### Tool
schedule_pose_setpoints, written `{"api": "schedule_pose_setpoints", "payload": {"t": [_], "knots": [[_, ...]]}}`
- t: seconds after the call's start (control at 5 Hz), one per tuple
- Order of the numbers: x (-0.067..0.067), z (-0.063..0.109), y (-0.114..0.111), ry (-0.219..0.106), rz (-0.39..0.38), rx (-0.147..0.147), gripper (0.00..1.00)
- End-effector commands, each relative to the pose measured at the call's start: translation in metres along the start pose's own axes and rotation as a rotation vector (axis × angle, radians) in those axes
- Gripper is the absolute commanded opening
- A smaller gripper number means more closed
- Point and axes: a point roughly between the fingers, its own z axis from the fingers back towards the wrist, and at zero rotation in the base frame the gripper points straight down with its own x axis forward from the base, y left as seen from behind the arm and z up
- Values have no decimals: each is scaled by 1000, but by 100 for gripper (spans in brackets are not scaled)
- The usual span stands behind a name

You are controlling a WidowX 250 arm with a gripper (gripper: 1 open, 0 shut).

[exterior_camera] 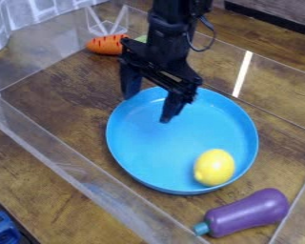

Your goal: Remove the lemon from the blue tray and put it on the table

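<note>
presently, the gripper (148,101), its fingers spread apart, is over the far part of the blue tray (140,164); the lemon (213,168) lies inside at the near right. the step appears to be the approach; the next move calls for travel nearer and rightward, then lowering astride the fruit. no brands, labels or writing are legible.

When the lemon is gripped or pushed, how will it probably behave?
The lemon looks smooth and rounded, so it may roll or slip if the grip is off-centre. Its even, undented shape suggests it is fairly stiff. If it rolls, the raised rim of the blue tray would probably stop it.
</note>
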Motion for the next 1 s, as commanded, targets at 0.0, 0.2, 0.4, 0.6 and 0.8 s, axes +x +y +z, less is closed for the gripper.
{"api": "schedule_pose_setpoints", "payload": {"t": [0.0, 0.2, 0.4, 0.6, 0.8], "knots": [[5, 21, -10, -89, 19, -16, 100], [4, 17, -25, -111, 3, -24, 100], [-5, 13, -43, -143, -114, -44, 100], [-16, 6, -58, -174, -208, -56, 100], [-5, 5, -59, -195, -262, -70, 100]]}}
